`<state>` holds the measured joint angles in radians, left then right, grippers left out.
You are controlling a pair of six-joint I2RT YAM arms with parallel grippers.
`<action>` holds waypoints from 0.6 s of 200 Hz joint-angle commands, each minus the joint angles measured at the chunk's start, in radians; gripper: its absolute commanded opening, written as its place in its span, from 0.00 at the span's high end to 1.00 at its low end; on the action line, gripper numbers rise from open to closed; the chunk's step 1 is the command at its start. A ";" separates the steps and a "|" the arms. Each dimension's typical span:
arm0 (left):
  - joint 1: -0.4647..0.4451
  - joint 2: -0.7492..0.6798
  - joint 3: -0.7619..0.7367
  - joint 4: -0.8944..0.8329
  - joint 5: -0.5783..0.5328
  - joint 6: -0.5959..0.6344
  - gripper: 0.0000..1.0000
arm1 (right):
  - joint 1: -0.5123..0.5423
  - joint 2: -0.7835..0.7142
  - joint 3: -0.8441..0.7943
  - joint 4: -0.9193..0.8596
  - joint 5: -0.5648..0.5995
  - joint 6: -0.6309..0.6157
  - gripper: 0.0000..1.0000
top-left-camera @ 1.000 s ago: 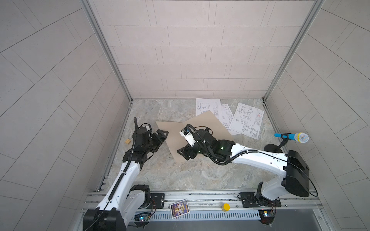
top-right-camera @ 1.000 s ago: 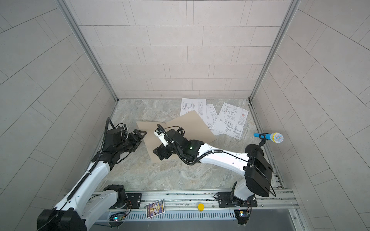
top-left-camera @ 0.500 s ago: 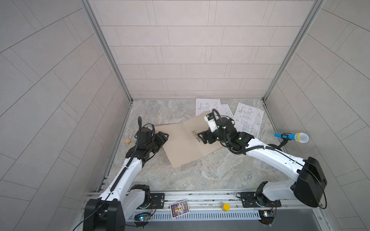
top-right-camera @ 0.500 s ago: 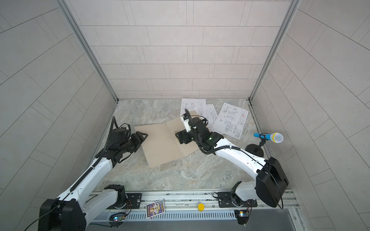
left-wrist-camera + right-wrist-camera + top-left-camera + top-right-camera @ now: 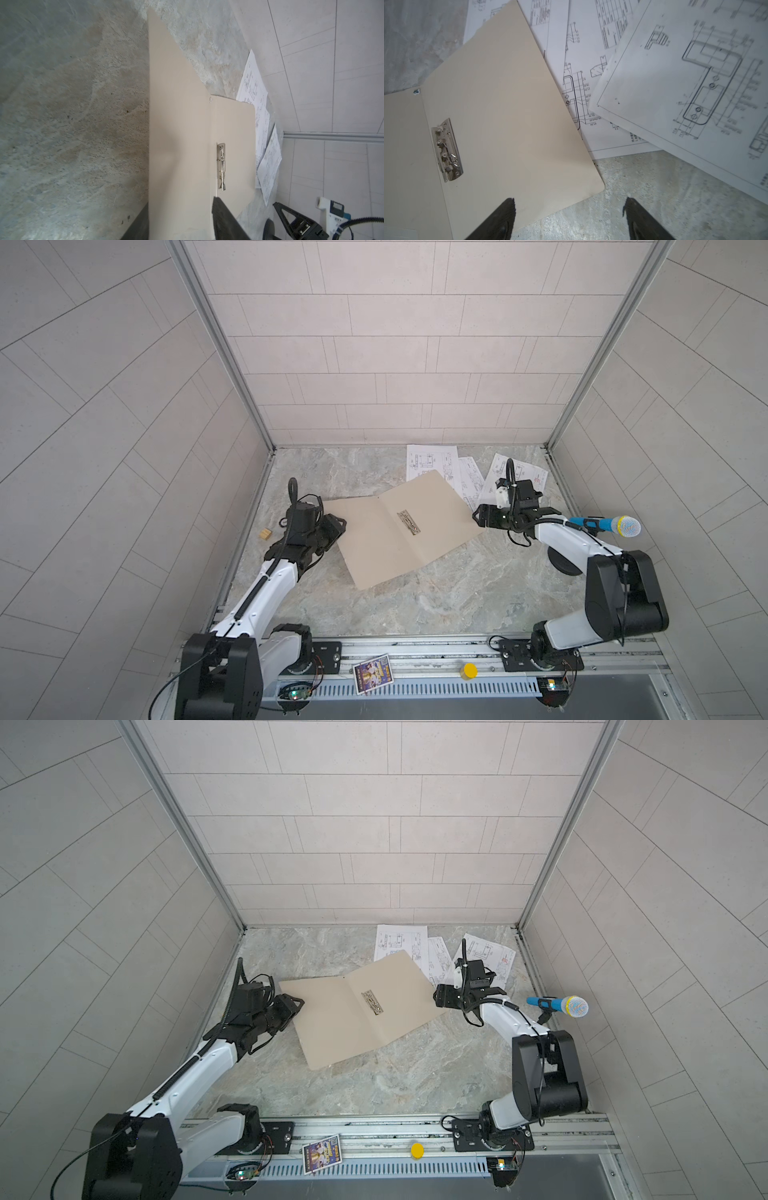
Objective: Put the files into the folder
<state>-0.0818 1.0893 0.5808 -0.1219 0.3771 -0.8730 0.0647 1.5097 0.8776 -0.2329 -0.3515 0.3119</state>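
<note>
At mid-tabletop: the folder [image 5: 399, 531] lies spread open, inside up, on the tabletop [image 5: 415, 605], its silver clip [image 5: 409, 522] just beside the fold.
Where the papers are: the files [image 5: 432, 460] fan out at the far right; the folder's right cover lies over the edges of two sheets.
Done: the opening looks finished.
Left to do: all three sheets; none is inside yet.
Left gripper [image 5: 334, 526]: at the left cover's outer edge, one jaw under it and one over; whether they pinch it cannot be told.
Right gripper [image 5: 478, 516]: jaws wide apart, empty, by the right cover's near corner.
In the way: the cover pins two sheets; the rightmost sheet, lying on top, looks freest.
Around: a blue microphone [image 5: 606, 524] beside the right arm, a small wooden block [image 5: 264, 534] by the left wall, a picture card [image 5: 372, 672] and a yellow disc [image 5: 469, 671] on the front rail, well apart from the work.
</note>
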 commanded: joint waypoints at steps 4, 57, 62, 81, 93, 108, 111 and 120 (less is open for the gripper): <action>-0.004 0.004 -0.006 0.029 0.005 0.043 0.60 | -0.026 0.094 0.058 -0.002 -0.121 -0.003 0.20; 0.003 -0.003 -0.016 0.068 0.009 0.143 0.82 | -0.026 0.184 0.093 0.027 -0.140 0.006 0.23; 0.002 -0.002 -0.017 0.073 0.012 0.178 0.83 | -0.026 0.184 0.090 0.032 -0.140 0.008 0.23; 0.006 0.009 -0.007 0.069 0.032 0.233 0.92 | -0.027 0.204 0.095 0.036 -0.143 0.009 0.23; 0.011 0.012 0.001 0.060 0.048 0.257 0.94 | -0.027 0.220 0.106 0.038 -0.142 0.006 0.23; 0.017 0.012 0.010 0.040 0.049 0.264 0.95 | -0.027 0.240 0.129 0.035 -0.142 0.003 0.23; 0.016 0.013 0.010 0.041 0.053 0.264 0.94 | -0.028 0.244 0.134 0.034 -0.142 0.003 0.23; 0.018 0.011 0.008 0.044 0.057 0.265 0.94 | -0.027 0.257 0.148 0.028 -0.146 0.003 0.22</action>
<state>-0.0719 1.0966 0.5755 -0.0765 0.4084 -0.6662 0.0391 1.7351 0.9863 -0.2024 -0.4900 0.3191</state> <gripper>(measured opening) 0.059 0.774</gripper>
